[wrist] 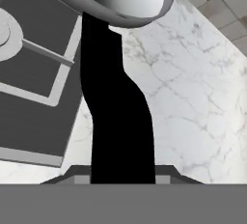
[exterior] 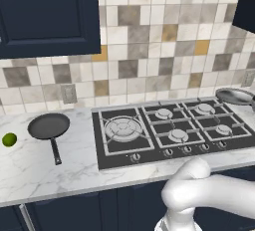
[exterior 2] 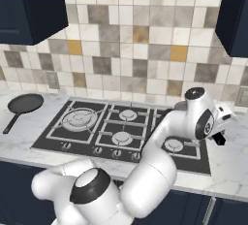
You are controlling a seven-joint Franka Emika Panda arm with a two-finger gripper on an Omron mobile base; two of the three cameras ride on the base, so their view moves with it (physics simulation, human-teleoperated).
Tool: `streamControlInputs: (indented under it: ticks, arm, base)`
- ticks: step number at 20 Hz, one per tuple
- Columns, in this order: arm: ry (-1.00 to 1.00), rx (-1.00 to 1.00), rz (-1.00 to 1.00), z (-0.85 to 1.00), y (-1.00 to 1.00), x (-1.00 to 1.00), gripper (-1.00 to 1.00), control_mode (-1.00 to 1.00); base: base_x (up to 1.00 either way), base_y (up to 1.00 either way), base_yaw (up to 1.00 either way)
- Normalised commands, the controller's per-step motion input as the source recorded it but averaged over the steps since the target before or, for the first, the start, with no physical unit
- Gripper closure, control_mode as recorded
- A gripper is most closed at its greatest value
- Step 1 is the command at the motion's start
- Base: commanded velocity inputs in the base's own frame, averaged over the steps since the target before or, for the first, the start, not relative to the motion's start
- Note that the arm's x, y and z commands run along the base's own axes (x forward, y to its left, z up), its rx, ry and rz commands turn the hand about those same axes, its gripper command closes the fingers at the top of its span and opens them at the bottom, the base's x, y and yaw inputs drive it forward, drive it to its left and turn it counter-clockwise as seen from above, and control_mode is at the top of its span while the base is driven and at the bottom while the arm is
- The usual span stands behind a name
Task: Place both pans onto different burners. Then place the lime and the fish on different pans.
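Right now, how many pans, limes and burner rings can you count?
Frying pans: 2, the matte black pan with a long handle on the marble counter, and the paler grey metal pan at the cooktop's right.
Small yellow-green limes: 1.
Round silver-grey burners: 5, the biggest on the left.
Total: 8.

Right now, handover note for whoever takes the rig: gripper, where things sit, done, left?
Gripper: shut on the grey pan's black handle, at the right end of the cooktop.
Grey pan: lifted, at the cooktop's right edge, not on a burner yet.
Black pan: on the counter left of the cooktop, handle toward the front.
Lime: on the counter, left of the black pan.
Fish: cannot place it.
Done: grey pan grasped.
Left: set both pans on separate burners, then lime and fish on separate pans.
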Motion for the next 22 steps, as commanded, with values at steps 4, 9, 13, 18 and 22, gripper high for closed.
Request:
streamControlInputs:
  ticks: [4,9,13,18,22]
  arm:
    - [0.03,-0.04,0.00,0.37,0.70,-0.11,1.00,-1.00]
    - [0.05,0.00,0.00,0.33,0.64,-0.05,1.00,-1.00]
    - [0.07,0.00,0.00,0.31,0.64,-0.02,1.00,-1.00]
    - [0.04,0.01,0.00,0.24,0.61,-0.01,1.00,-1.00]
    - [0.01,0.02,0.00,0.14,0.44,0.00,1.00,-1.00]
  base:
    - [0.00,0.00,0.00]
    - [0.00,0.00,0.00]
    - [0.00,0.00,0.00]
    - [0.00,0.00,0.00]
    - [0.00,0.00,0.00]
